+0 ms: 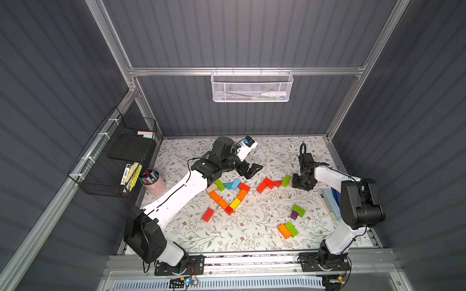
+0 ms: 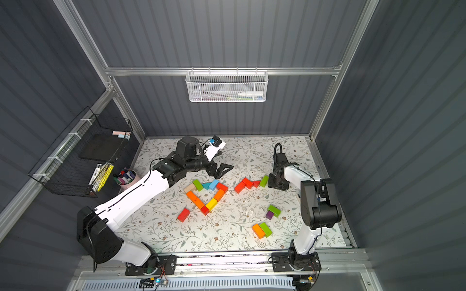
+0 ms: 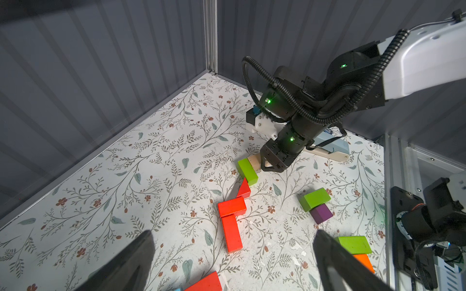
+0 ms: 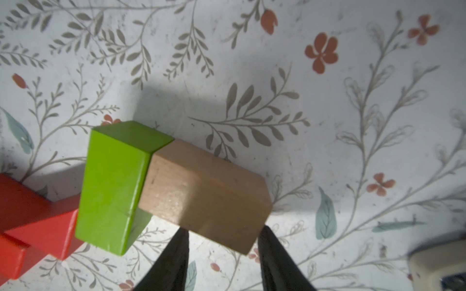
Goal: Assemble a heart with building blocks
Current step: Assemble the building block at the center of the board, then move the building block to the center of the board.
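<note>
Several building blocks lie in a V of orange [image 1: 215, 195], yellow [image 1: 235, 203] and red, topped by tan, green, teal and blue ones. To their right runs a row of red bricks [image 1: 264, 185], a red wedge and a green brick [image 1: 286, 181] [image 4: 113, 186]. A tan brick [image 4: 201, 196] [image 3: 254, 161] lies end-on against the green one. My right gripper [image 1: 301, 185] [image 4: 224, 230] points down with its fingertips [image 4: 185, 234] part open just beside the tan brick's near end. My left gripper [image 1: 252, 171] [image 3: 233, 233] hovers open and empty behind the V.
Loose blocks lie nearer the front: a red brick [image 1: 208, 214], a green and purple pair [image 1: 298, 211], an orange and green pair [image 1: 287, 229]. A blue stapler [image 1: 330, 201] lies by the right wall. A pink cup of markers [image 1: 153, 182] and a black wire basket [image 1: 113, 161] stand left.
</note>
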Controlling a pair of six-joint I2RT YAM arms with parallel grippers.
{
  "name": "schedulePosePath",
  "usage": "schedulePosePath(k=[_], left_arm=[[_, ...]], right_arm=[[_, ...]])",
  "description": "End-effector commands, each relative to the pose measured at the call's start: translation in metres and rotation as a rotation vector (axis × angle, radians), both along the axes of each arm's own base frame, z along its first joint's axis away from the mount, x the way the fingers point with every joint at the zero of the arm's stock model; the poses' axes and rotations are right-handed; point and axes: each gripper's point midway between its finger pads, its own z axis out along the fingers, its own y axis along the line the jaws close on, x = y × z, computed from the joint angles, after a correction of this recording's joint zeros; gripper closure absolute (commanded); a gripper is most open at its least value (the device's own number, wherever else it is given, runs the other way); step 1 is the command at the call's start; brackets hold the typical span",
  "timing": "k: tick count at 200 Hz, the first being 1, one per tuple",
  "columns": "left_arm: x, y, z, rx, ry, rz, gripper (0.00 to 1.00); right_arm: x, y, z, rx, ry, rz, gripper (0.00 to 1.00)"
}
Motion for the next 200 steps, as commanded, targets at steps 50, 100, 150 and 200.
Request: schedulePosePath(k=[50, 100, 150, 200], left_arm=[[-0.006, -0.004, 0.003, -0.025, 0.025, -0.044, 0.01], [-0.008, -0.005, 0.005, -0.032, 0.024, -0.060, 0.01], [-0.010, -0.005, 0.006, -0.035, 0.020, -0.066, 0.01], [-0.009, -0.005, 0.006, -0.035, 0.019, -0.063, 0.01]], right_arm=[[-0.088, 0.015, 0.028, 0.009, 0.086, -0.013, 0.34], [-0.145, 0.027, 0.038, 0.019, 0.122, -0.048, 0.21], [-0.158, 0.036, 0.027, 0.103, 0.099, -0.118, 0.20], [-0.144, 0.035, 0.020, 0.082, 0.068, -0.115, 0.15]])
